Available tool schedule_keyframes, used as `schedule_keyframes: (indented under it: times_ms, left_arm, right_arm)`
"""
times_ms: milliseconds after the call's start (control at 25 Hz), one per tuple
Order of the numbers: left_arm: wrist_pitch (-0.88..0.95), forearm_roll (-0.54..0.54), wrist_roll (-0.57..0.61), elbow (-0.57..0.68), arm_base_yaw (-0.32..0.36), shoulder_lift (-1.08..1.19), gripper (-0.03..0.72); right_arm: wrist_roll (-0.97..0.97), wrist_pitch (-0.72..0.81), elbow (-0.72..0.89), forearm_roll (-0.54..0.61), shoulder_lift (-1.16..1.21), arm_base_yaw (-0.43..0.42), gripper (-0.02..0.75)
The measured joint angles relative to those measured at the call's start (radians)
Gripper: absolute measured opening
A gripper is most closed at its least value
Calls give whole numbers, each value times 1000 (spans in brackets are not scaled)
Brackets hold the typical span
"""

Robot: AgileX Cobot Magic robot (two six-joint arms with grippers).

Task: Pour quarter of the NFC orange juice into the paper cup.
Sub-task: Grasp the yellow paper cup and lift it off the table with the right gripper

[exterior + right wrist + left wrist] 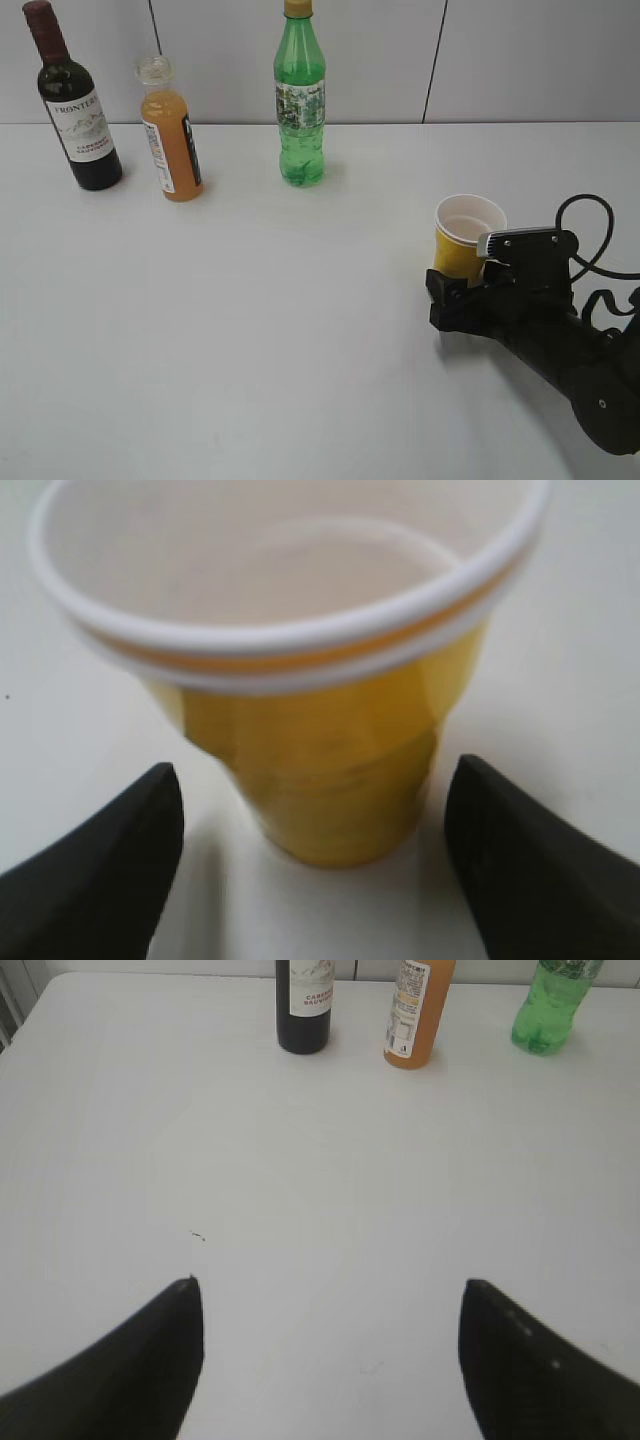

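At the lower right of the exterior view, the black right gripper (462, 292) sits low on the white table (280, 330) with its jaws spread wide on either side of the small yellow paper cup (466, 236) with a white rolled rim; in the right wrist view the two dark fingers (100, 880) flank the cup (310, 680) without touching it, and the cup stands upright. The left gripper (330, 1360) hangs wide open over bare table. Along the top left of the exterior view stand the small clear bottle of cloudy NFC orange juice (171, 135), upright, between a dark wine bottle (75, 105) and a tall green plastic bottle (300, 100).
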Motion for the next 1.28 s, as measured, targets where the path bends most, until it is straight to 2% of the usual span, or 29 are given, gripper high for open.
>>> schedule_keyframes:
  times_ms: [400,880,1120,1280]
  left_arm:
    - [0,0,1,0,0,0,587]
    - [0,0,1,0,0,0,587]
    - [0,0,1,0,0,0,587]
    - [0,0,1,0,0,0,587]
  right_arm:
    - [-5,-43,-71,0,68,0,641]
    - [-9,-51,-76,4,73,0,482]
    - [-10,-11,-64,3,32,0,482]
    - [-30,10,-61,-65,-41,0,481]
